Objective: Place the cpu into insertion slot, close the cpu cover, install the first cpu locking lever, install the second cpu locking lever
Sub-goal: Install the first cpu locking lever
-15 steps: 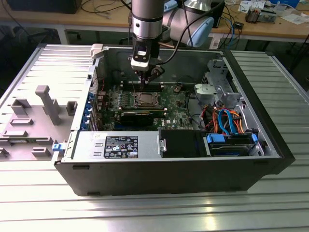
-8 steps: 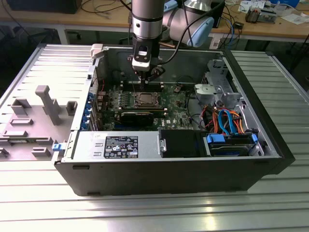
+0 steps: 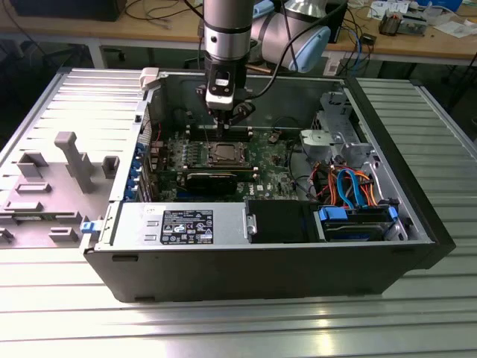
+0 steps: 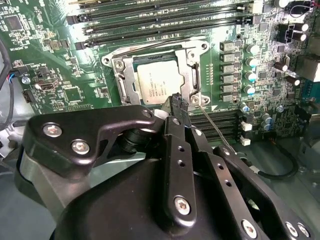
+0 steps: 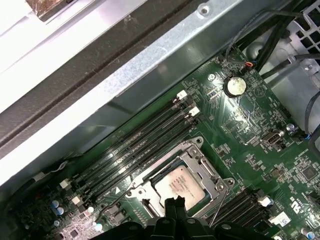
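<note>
The open computer case (image 3: 261,272) holds the green motherboard (image 4: 65,92). My gripper (image 4: 176,101) hangs over the board with its fingers pressed together, tips at the socket's edge. In the insertion slot (image 4: 119,64), the cpu cover (image 4: 193,75) lies flat around the seated cpu (image 4: 157,82). A thin lever rod (image 4: 216,129) slants just beside my fingertips.

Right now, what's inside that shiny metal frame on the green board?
The grey square chip sits in the window of the frame, its top showing. The frame's rim covers the chip's edges, and the socket under the chip is hidden.
</note>
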